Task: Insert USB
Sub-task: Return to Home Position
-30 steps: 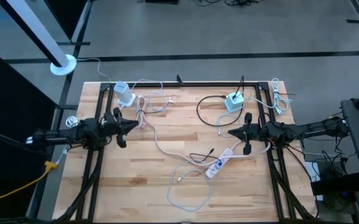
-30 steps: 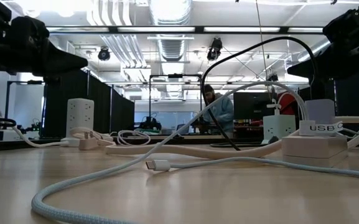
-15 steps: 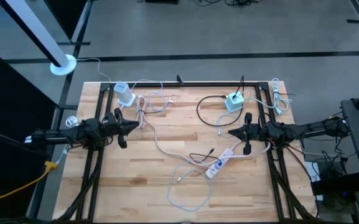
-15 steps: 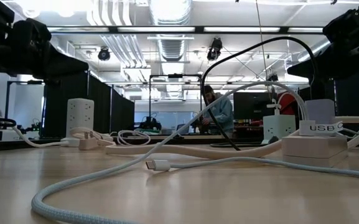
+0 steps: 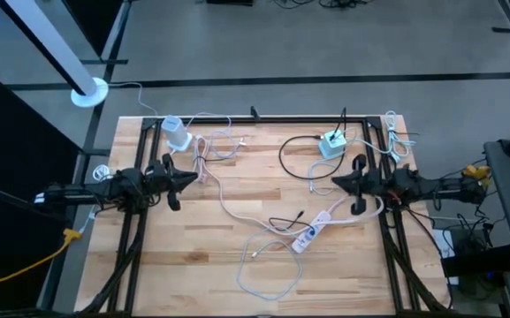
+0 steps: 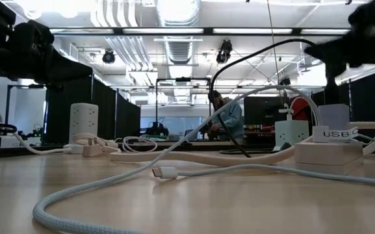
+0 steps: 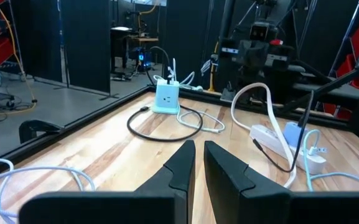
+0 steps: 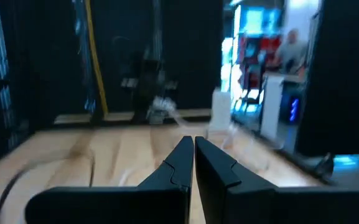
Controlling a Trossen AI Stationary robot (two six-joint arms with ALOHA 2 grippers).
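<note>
A white power strip (image 5: 312, 231) marked USB (image 6: 328, 153) lies flat on the wooden table, right of centre. A white cable (image 5: 268, 276) loops near the front edge, and its free plug (image 6: 164, 172) rests on the wood. A pale blue charger cube (image 5: 331, 143) stands at the far right, a white multi-outlet one (image 5: 175, 132) at the far left. My left gripper (image 5: 193, 177) hovers level over the left side, shut and holding nothing (image 7: 198, 149). My right gripper (image 5: 334, 183) hovers over the right side, above and beyond the strip, shut and holding nothing (image 8: 193, 144).
A black cable (image 5: 294, 157) curls beside the right cube. More white cables (image 5: 215, 146) tangle at the far left and run across the middle. A black metal frame (image 5: 255, 118) borders the table. People sit in the room beyond.
My right gripper has drawn back a little toward the table's right edge and risen, its tip tilting slightly upward. It stays shut.
</note>
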